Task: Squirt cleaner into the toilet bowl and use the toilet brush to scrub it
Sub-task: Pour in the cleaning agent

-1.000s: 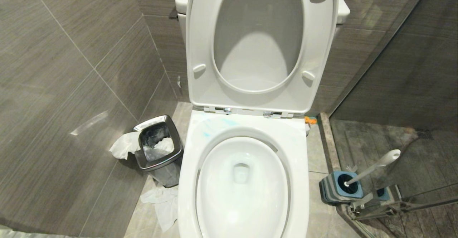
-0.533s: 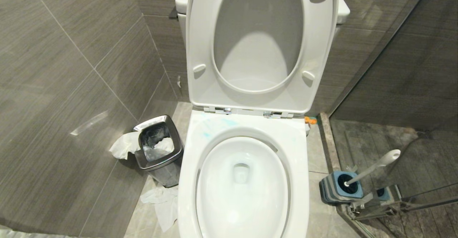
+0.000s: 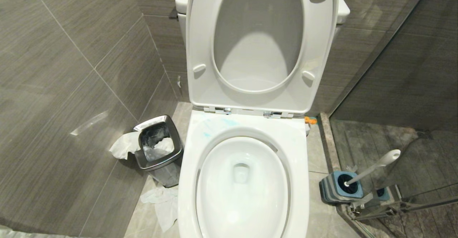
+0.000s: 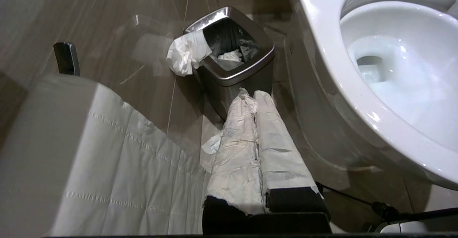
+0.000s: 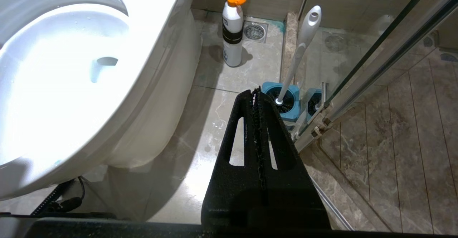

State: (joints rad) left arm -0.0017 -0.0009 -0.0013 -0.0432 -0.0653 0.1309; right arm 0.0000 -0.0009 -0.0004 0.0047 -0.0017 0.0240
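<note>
At the far left, the steel bin (image 3: 157,143) is seen with tissue spilling out. The left gripper (image 4: 254,96), fingers wrapped in white and pressed together, is held empty near it. The bowl (image 3: 241,191) sits centre, lid up, with teal cleaner (image 3: 205,135) smeared on the rim. The bottle (image 5: 232,34) stands behind. The right gripper (image 5: 256,92) is clenched on nothing. At right, the brush (image 3: 372,170) leans in its holder (image 3: 331,189). Its handle is judged light, stiff and slippery; mid-shaft is best gripped.
</note>
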